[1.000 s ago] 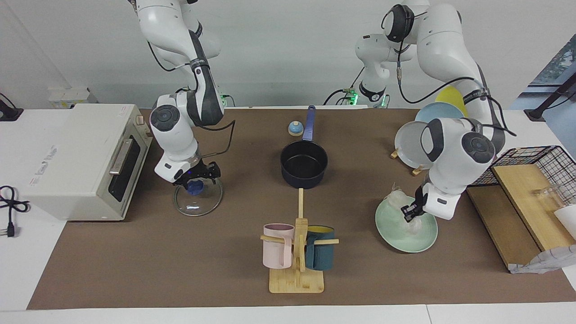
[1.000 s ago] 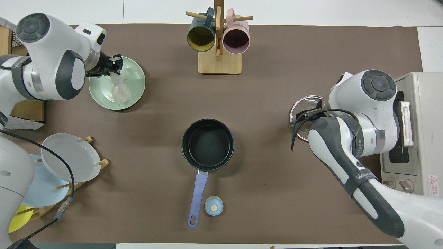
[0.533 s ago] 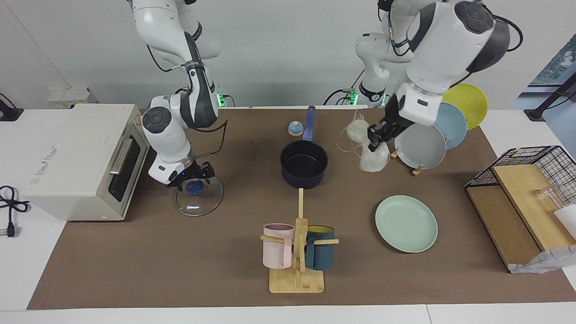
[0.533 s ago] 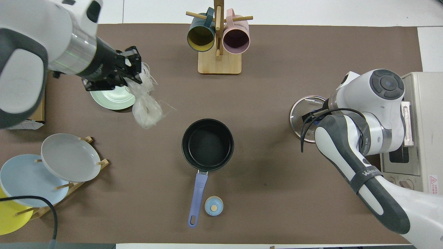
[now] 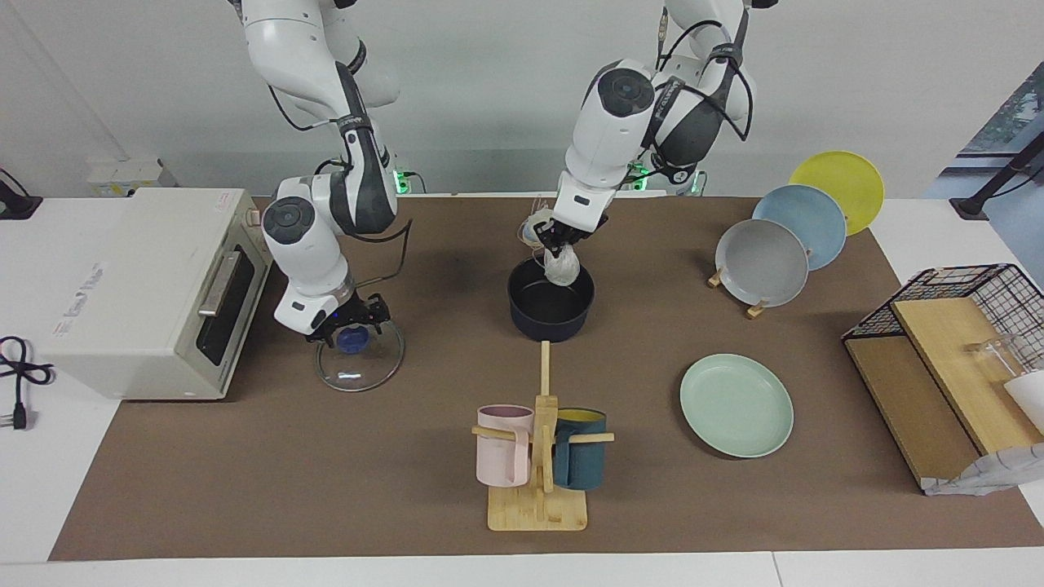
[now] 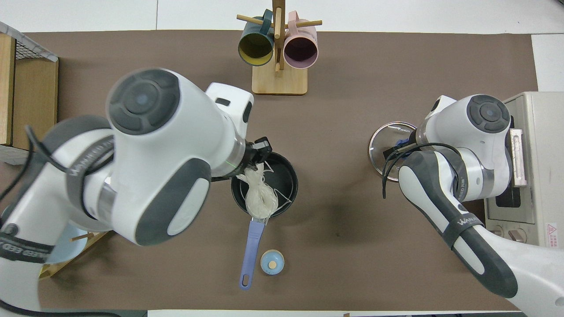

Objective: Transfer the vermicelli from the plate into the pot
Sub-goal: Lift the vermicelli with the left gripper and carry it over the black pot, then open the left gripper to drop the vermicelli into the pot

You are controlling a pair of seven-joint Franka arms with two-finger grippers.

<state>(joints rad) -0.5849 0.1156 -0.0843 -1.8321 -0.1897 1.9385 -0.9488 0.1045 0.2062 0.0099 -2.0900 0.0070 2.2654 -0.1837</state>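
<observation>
My left gripper (image 5: pixel 558 241) is shut on the vermicelli (image 5: pixel 562 269), a whitish bundle that hangs from it over the pot (image 5: pixel 550 308). The bundle's lower end is at the pot's rim on the handle side. In the overhead view the vermicelli (image 6: pixel 261 196) covers the part of the pot (image 6: pixel 284 176) near its blue handle (image 6: pixel 251 248). The mint-green plate (image 5: pixel 736 405) lies bare toward the left arm's end of the table. My right gripper (image 5: pixel 352 323) is open, its fingers on either side of the blue knob of a glass lid (image 5: pixel 360 364).
A toaster oven (image 5: pixel 139 285) stands at the right arm's end, beside the lid. A mug rack (image 5: pixel 538 461) with two mugs stands farther from the robots than the pot. A plate rack (image 5: pixel 767 262), a small blue bell (image 6: pixel 272 262) and a wire basket (image 5: pixel 971 297) are also here.
My left gripper lifted the vermicelli off the plate and carried it across to over the pot. The plate is left bare. My right gripper stayed at the lid's knob.
</observation>
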